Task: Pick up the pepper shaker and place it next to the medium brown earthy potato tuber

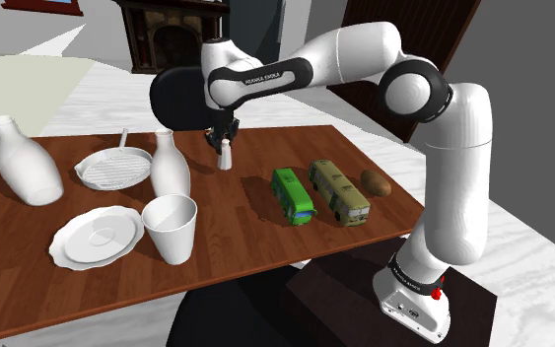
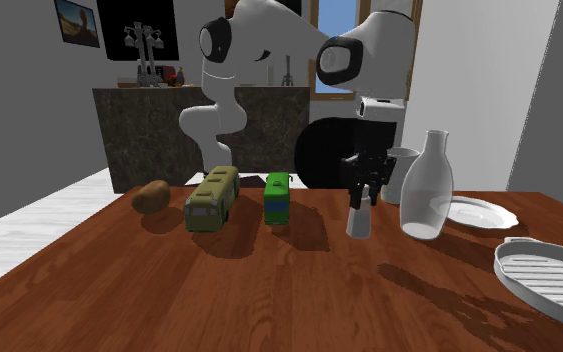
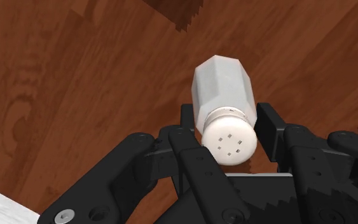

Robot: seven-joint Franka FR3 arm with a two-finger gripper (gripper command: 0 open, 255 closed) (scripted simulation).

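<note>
A: Looking down the gripper (image 3: 228, 122); fingers (image 3: 189, 124) pinch the shaker (image 3: 225, 86) at its cap.
B: Shaker stands upright on the table (image 1: 238, 225), right under the gripper; potato (image 1: 376, 183) well apart, past both toy buses (image 1: 293, 193).

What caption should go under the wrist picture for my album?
Black gripper at the cap of a white pepper shaker standing on a brown wooden table.

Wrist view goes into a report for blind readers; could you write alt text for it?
A white shaker with a holed cap stands on a brown wooden table, seen from just above. The black gripper has its jaws clasped on either side of the cap.
</note>
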